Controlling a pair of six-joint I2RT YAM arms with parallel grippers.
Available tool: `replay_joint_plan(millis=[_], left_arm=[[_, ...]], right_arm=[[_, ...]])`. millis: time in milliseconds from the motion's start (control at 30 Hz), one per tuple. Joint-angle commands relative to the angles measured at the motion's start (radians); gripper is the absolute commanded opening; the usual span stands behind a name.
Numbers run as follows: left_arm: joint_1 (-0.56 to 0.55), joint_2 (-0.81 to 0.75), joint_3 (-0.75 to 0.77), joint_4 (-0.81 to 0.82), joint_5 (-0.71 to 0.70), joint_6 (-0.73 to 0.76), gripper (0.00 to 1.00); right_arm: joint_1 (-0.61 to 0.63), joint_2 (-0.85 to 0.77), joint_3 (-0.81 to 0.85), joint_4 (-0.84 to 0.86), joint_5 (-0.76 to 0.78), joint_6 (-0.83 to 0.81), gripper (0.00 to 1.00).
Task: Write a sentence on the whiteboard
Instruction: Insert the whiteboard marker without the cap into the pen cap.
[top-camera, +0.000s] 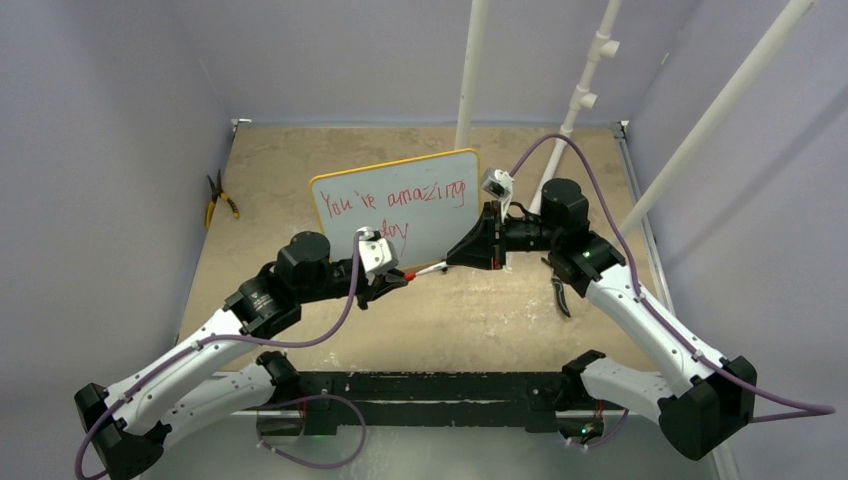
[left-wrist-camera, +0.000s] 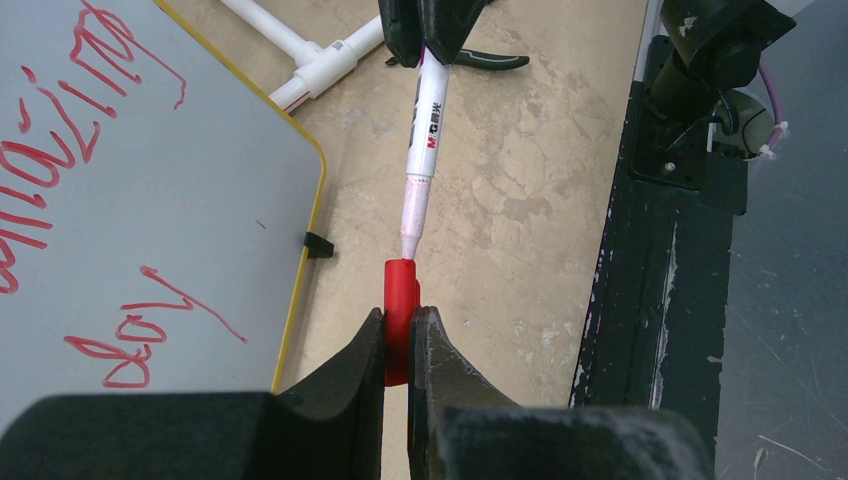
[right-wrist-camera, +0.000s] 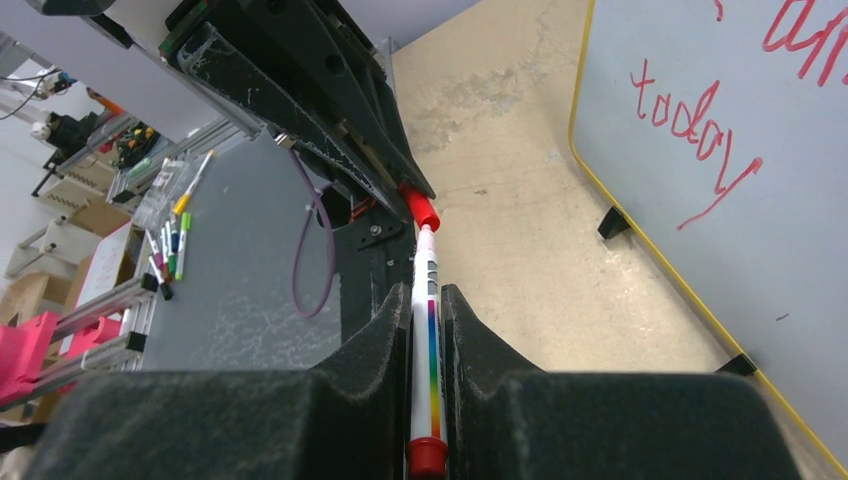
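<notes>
Pliers (top-camera: 220, 200) lie at the left edge of the table (top-camera: 520, 310), well apart from the whiteboard (top-camera: 425, 210), which stands mid-table. Near its lower right corner, the left gripper (left-wrist-camera: 398, 325) is clamped on a red cap (left-wrist-camera: 400, 290). The tip of the marker (left-wrist-camera: 425, 130) meets the cap's mouth over bare tabletop, and the right gripper (right-wrist-camera: 427, 300) pinches its barrel.

White shells (top-camera: 175, 365), black joints (top-camera: 303, 255), purple cables (top-camera: 558, 136), black claws (left-wrist-camera: 398, 325) (right-wrist-camera: 428, 300)
</notes>
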Motion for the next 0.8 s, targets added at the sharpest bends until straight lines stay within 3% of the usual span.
replay_joint_plan(millis=[0,767], left_arm=[[0.004,-0.028,-0.012,0.05,0.017,-0.002,0.0],[0.003,-0.055,-0.018,0.116,0.078,-0.042,0.0]], right_arm=[[-0.005,-0.003,0.006,0.041,-0.054,0.015,0.0],[-0.009,0.024,-0.016,0.105,-0.147,0.056,0.0]])
